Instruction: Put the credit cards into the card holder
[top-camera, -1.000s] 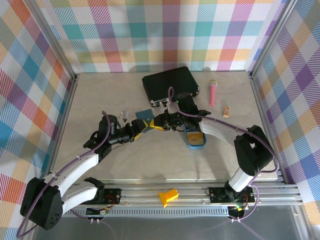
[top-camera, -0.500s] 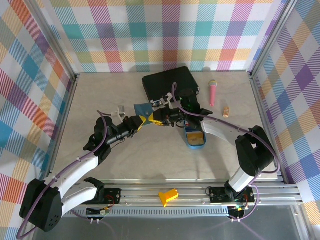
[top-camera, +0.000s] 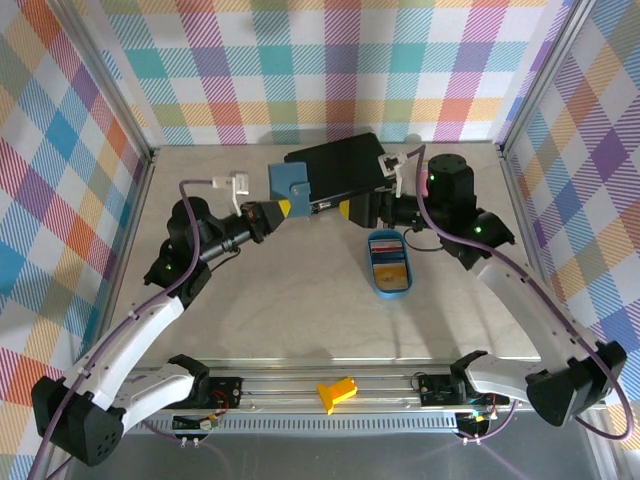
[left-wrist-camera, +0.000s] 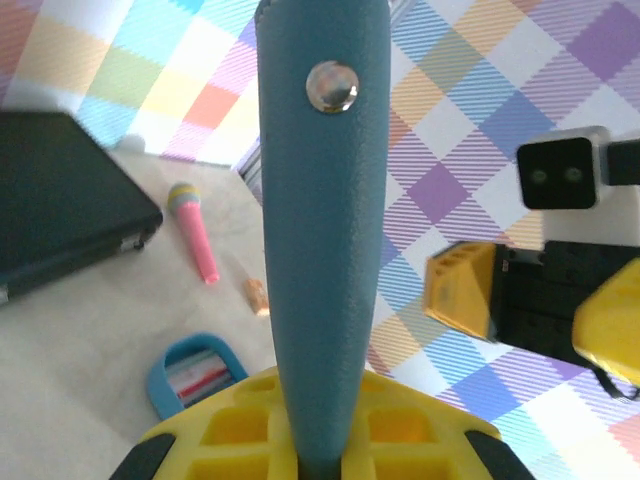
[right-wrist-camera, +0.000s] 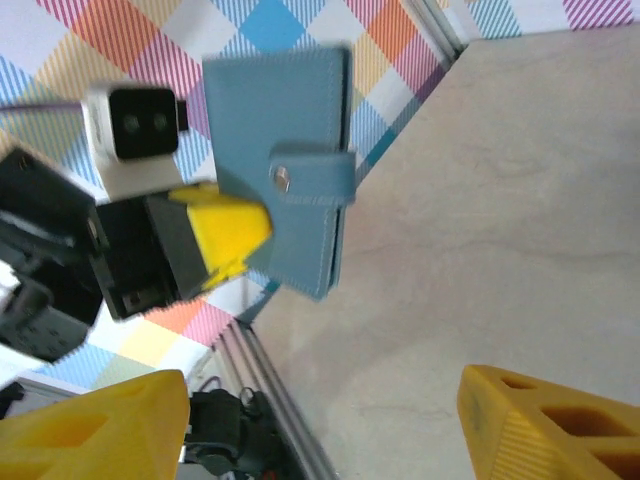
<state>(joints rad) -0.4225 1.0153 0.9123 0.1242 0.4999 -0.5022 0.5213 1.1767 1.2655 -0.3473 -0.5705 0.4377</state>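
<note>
Observed from above the rig and from both wrists.

**Card holder.** The teal card holder (top-camera: 289, 182) is off the table (top-camera: 280, 300), held upright in the air in front of the black case (top-camera: 335, 165). It is folded closed, with the clasp tab (right-wrist-camera: 315, 178) wrapped over the free edge and snapped down.

**Left claw.** The left claw (top-camera: 283, 208) is clamped tight on the holder's lower edge, one yellow finger on each face.

**Right claw.** The right claw (right-wrist-camera: 320, 420) faces the holder from close by, apart from it. Its jaws are spread wide and hold nothing.

**Credit cards.** The credit cards (top-camera: 388, 255) lean in a row in the blue oval tray (top-camera: 376, 285) on the table, below and to the right of the holder. None is in the holder. The count is uncertain at this distance, though red, orange and blue bands show.

**Handling assessment.**
- The holder looks light and soft-walled.
- It should flex rather than resist, so the present grip near the fold appears sound.
- The tab is the natural place for the free claw to pinch and peel open.
- The cards look thin, stiff and slick.
- Leaning in a row inside a walled tray, they offer their top edges to grasp.
- A card is best taken by its top edge.
- The main risk is a card slipping or skating out of the pinch.
</note>
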